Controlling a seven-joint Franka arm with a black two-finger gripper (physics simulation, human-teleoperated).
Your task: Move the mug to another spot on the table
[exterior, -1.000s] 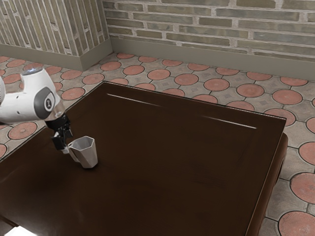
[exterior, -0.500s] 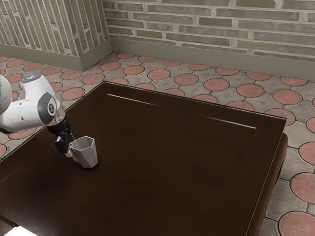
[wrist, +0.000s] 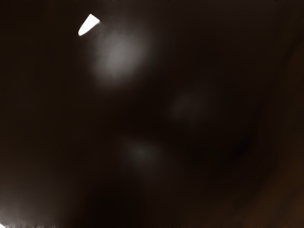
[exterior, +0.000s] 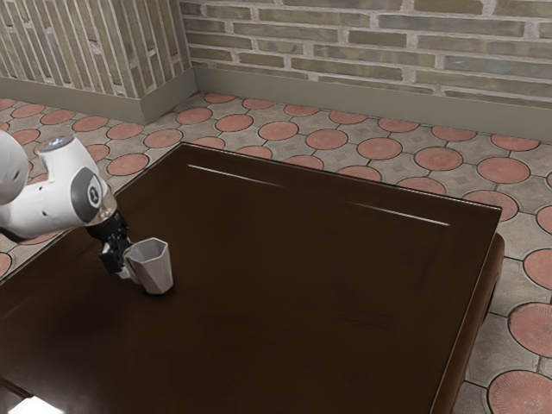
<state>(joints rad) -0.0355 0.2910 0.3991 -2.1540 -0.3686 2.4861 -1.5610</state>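
Note:
A pale faceted mug (exterior: 153, 264) stands upright on the dark brown table (exterior: 310, 259), near the edge at the exterior view's left. My black gripper (exterior: 115, 257) is low over the table, pressed against the side of the mug that faces the arm, where the handle is. The hand hides the handle. In the wrist view the dark tabletop (wrist: 190, 123) lies very close under the hand, and a small white sliver (wrist: 89, 24) shows at one edge.
The white arm (exterior: 52, 185) comes in from the exterior view's left. The table stretches wide toward the exterior view's right and toward the brick wall (exterior: 362, 43). Around it is a tiled floor (exterior: 379, 147).
The arm's white body has sunk lower, and the gripper has edged down and closer against the mug's handle side. The mug has hardly moved.

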